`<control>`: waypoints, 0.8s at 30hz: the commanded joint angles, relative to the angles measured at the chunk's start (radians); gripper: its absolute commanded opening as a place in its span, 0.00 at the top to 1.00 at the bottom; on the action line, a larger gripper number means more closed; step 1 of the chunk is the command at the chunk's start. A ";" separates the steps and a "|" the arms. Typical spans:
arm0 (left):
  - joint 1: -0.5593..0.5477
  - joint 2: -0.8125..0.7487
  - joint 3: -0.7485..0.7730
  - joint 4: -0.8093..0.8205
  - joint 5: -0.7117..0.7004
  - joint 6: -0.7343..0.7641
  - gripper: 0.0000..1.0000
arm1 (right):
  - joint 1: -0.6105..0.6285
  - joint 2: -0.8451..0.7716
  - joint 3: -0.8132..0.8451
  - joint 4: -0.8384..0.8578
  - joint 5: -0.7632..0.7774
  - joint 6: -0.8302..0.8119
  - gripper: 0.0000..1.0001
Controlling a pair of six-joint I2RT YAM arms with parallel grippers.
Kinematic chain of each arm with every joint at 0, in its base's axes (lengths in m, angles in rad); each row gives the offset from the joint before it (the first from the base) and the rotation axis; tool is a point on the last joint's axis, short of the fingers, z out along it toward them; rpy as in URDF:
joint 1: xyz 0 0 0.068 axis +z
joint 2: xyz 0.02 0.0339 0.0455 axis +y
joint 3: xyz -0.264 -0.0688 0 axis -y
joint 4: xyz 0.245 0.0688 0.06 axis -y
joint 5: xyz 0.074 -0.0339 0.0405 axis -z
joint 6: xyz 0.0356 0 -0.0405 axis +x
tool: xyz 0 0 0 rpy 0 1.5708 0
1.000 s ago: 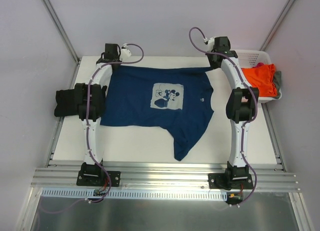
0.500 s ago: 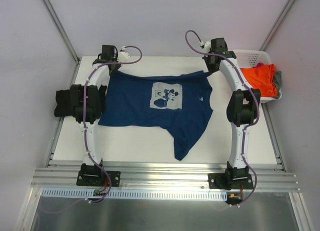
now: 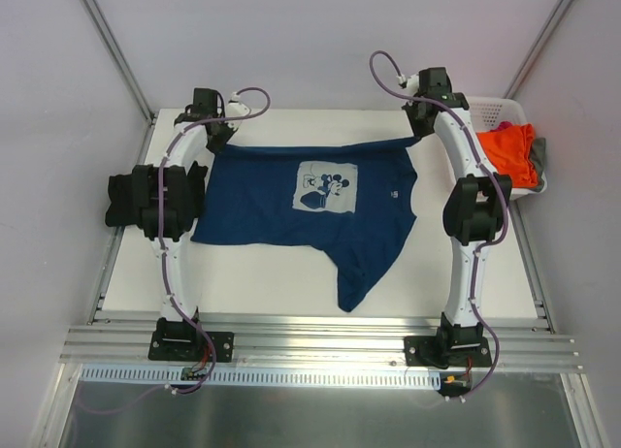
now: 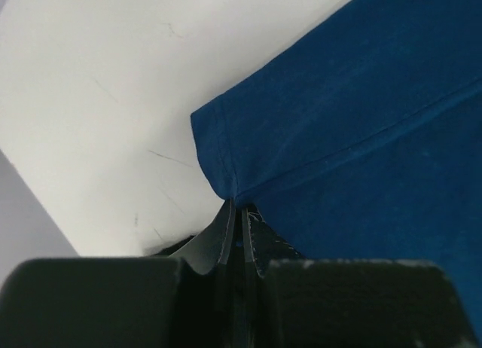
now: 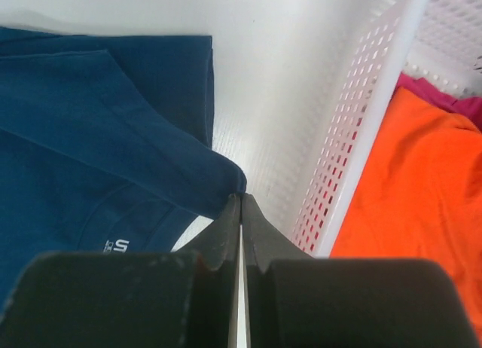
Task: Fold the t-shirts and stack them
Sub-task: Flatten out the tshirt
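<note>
A navy t-shirt (image 3: 272, 206) with a pale cartoon print lies spread across the table, one part trailing toward the front edge. My left gripper (image 3: 217, 141) is shut on its far left corner (image 4: 218, 156). At the far right corner, my right gripper (image 3: 419, 136) is shut on a fold of the cloth (image 5: 226, 175). In both wrist views the jaws pinch blue cloth at their tips. A black t-shirt (image 3: 124, 198) sits at the table's left side. Orange (image 3: 509, 152), pink (image 5: 452, 103) and grey (image 3: 539, 155) t-shirts lie in the basket.
The white plastic basket (image 3: 490, 109) stands at the far right corner, its perforated wall (image 5: 354, 137) close beside my right gripper. Grey walls enclose the table at the back and both sides. An aluminium rail (image 3: 320, 336) runs along the near edge.
Both grippers keep their hold. The left one has drifted slightly left, and the right one swung left and then back right. The shirt's far edge now looks straighter and tauter.
</note>
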 commanded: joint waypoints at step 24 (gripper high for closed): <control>-0.018 -0.577 0.107 -0.164 0.259 -0.192 1.00 | -0.204 -0.689 -0.018 -0.230 0.022 0.154 1.00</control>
